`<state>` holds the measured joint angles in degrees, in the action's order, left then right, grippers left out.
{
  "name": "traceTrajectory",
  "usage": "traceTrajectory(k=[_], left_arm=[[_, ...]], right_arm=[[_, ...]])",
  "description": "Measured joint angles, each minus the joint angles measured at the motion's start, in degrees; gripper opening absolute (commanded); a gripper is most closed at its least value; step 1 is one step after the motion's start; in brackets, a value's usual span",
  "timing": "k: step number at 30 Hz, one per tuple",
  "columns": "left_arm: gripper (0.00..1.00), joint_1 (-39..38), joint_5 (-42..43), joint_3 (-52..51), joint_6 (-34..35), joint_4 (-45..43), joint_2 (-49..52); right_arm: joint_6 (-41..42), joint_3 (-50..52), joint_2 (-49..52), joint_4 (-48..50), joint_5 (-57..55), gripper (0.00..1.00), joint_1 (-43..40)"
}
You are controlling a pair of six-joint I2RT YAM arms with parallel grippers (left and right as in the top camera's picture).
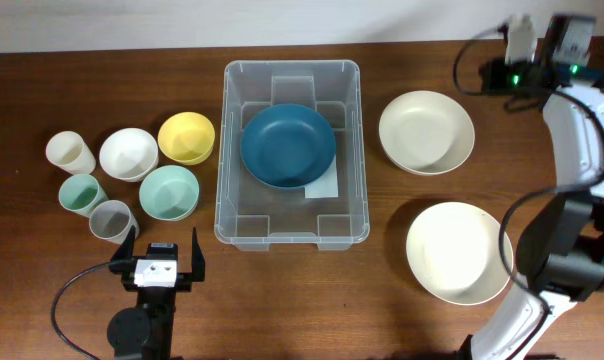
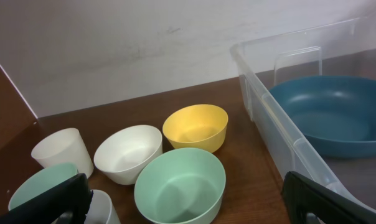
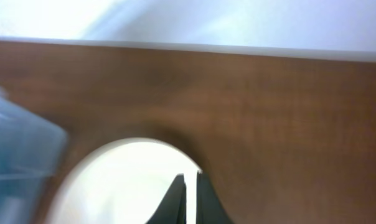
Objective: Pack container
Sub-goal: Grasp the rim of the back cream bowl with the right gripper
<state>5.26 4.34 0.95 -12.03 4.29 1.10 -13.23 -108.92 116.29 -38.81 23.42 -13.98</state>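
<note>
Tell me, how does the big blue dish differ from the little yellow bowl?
The blue dish is wide and shallow; the yellow bowl is much smaller across and deeper for its width. The blue dish already lies inside the clear container; the yellow bowl stands outside it, on the table. Both sit open side up and look empty.
</note>
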Motion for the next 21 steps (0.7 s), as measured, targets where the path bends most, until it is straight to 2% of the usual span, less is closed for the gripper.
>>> traceTrajectory(k=[5, 6, 7, 9, 11, 21], left_arm=[[1.0, 0.0, 0.0, 0.0, -0.02, 0.0, 0.0], [1.0, 0.0, 0.02, 0.0, -0.02, 0.0, 0.0], [1.0, 0.0, 0.02, 0.0, -0.02, -0.02, 0.0], [1.0, 0.0, 0.02, 0.0, -0.02, -0.02, 0.0], [1.0, 0.0, 0.02, 0.0, -0.02, -0.02, 0.0], [1.0, 0.0, 0.02, 0.0, 0.0, -0.02, 0.0]], right_arm=[[-0.04, -4.66, -4.26, -2.34, -4.2, 0.04, 4.7], [-0.02, -4.9, -4.39, -3.39, -5.31, 0.09, 5.14], [0.17, -4.92, -4.37, -4.42, -6.21, 0.37, 5.27], [0.85, -4.63, -3.32, -6.69, -8.46, 0.77, 4.94], [1.46, -3.67, -2.12, -7.5, -9.73, 0.99, 4.33], [5.57, 10.01, 4.04, -6.64, -11.47, 0.99, -0.33]])
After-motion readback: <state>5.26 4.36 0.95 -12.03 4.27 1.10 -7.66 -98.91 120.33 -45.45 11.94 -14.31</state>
